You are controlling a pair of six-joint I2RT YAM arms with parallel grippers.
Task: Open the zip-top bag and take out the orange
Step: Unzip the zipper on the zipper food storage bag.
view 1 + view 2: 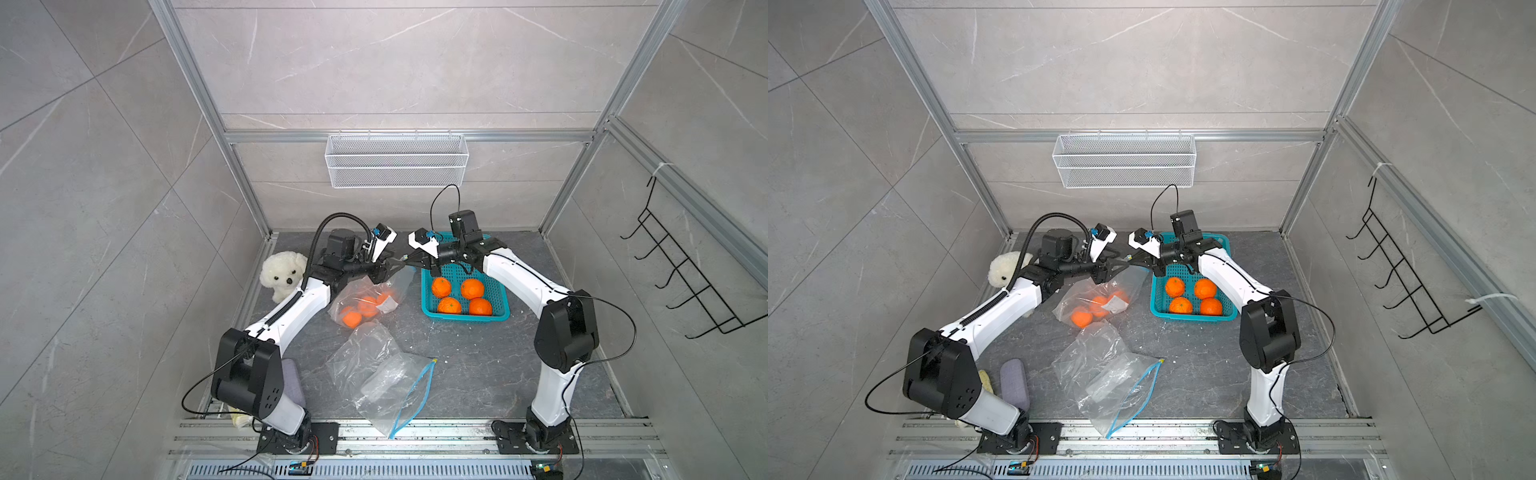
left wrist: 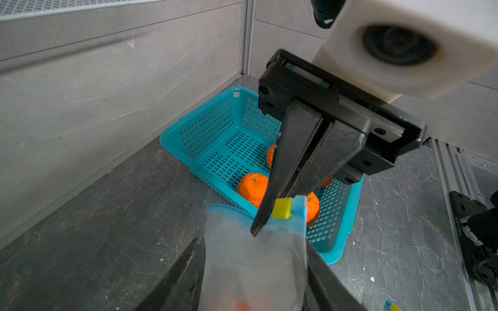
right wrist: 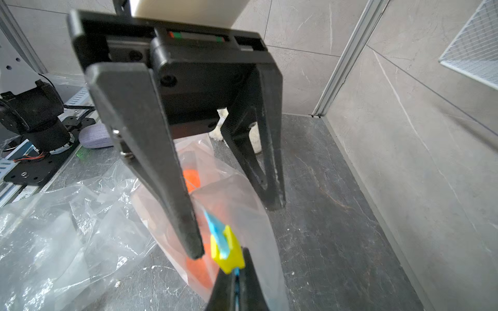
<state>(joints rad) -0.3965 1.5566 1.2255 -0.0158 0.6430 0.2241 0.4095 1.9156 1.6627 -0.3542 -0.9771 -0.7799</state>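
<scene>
No text can be read with certainty. In both top views a white label (image 1: 387,306) lies inside the bag (image 1: 357,291) that holds oranges (image 1: 352,319), but its print is too small to make out. In the left wrist view a short line of small pale characters runs along a black plate (image 2: 458,227) on the floor. It is blurred and cannot be read.

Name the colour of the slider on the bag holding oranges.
Slider: yellow, on a blue zip strip; best in the right wrist view.
</scene>
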